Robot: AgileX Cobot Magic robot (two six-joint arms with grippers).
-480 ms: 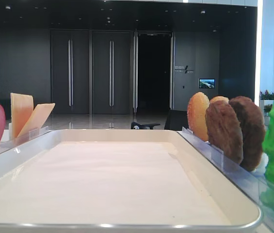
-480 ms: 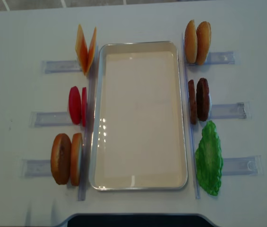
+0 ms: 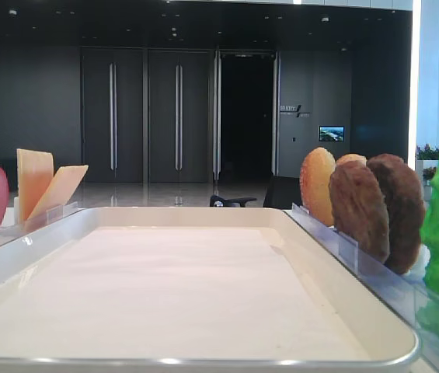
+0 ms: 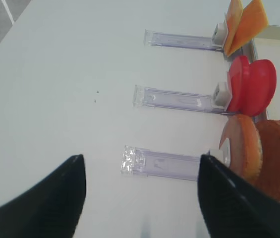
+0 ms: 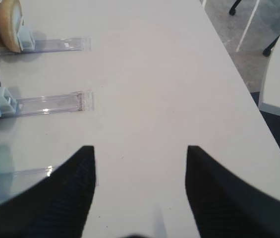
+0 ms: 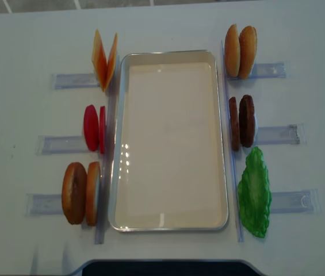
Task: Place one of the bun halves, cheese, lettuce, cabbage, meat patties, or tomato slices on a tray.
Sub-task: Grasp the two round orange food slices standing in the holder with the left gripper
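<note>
Right gripper (image 5: 140, 198): two broad black fingers (image 5: 65, 198) with a fine woven, mesh-like texture and tapered tips. Left gripper (image 4: 142, 198): matching dark fingers (image 4: 234, 203), smooth curved edges, blurred up close.

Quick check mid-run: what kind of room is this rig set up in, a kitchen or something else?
Probably an office lobby or showroom, not a kitchen. Behind the tray stand tall dark double doors over a glossy floor, a small wall screen glows, and office chair legs show beside the white table.
</note>
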